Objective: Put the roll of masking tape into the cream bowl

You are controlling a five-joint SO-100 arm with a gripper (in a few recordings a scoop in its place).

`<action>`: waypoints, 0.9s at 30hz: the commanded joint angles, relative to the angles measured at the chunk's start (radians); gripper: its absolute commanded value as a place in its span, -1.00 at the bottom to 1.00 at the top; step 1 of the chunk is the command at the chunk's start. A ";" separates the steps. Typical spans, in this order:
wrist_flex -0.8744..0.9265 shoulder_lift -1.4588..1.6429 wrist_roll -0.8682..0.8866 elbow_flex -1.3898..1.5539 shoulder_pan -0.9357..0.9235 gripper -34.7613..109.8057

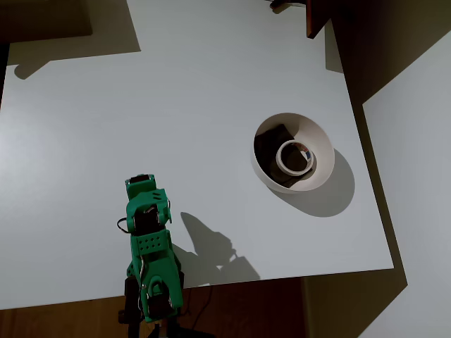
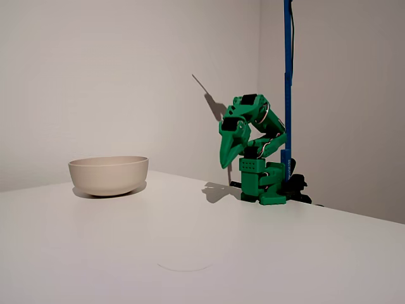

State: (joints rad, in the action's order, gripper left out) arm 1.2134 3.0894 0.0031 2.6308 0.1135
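Observation:
The roll of masking tape (image 1: 280, 158) lies flat inside the cream bowl (image 1: 318, 134), on a dark brown patch (image 1: 271, 141) at its bottom. The bowl stands near the table's right edge in the overhead view. In the fixed view the bowl (image 2: 109, 175) sits at the left and its wall hides the tape. The green arm is folded up over its base at the table's near edge, far from the bowl. Its gripper (image 1: 149, 204) (image 2: 225, 163) points down above the table, shut and holding nothing.
The white table (image 1: 176, 105) is bare apart from the bowl and the arm. A dark wooden piece (image 1: 317, 17) juts in at the far right corner. A blue pole (image 2: 288, 76) rises behind the arm's base.

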 commanded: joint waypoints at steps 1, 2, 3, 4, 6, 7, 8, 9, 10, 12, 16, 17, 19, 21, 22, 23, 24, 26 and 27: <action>0.025 0.187 -0.009 0.129 0.021 -0.64; 0.044 0.239 -0.011 0.163 0.021 -0.64; 0.069 0.298 -0.014 0.196 0.021 -0.64; 0.077 0.299 -0.014 0.210 0.020 -0.64; 0.081 0.301 -0.012 0.236 0.003 -0.64; 0.081 0.301 -0.009 0.247 -0.005 -0.64; 0.086 0.301 -0.006 0.255 -0.009 -0.64; 0.094 0.301 -0.003 0.262 -0.011 -0.64; 0.103 0.301 0.000 0.270 -0.011 -0.64; 0.117 0.301 0.003 0.293 -0.011 -0.64; 0.149 0.301 0.017 0.288 -0.038 -0.63; 0.158 0.301 0.017 0.287 -0.041 -0.63; 0.166 0.301 0.015 0.285 -0.046 -0.63; 0.166 0.301 0.012 0.285 -0.048 -0.63; 0.166 0.301 0.012 0.285 -0.048 -0.62; 0.166 0.301 0.014 0.284 -0.049 -0.57; 0.166 0.301 0.014 0.284 -0.049 -0.52; 0.166 0.301 0.014 0.284 -0.049 -0.53; 0.166 0.301 0.014 0.284 -0.049 -0.55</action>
State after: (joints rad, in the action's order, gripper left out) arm 1.3760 3.3870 0.0031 2.9268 0.0568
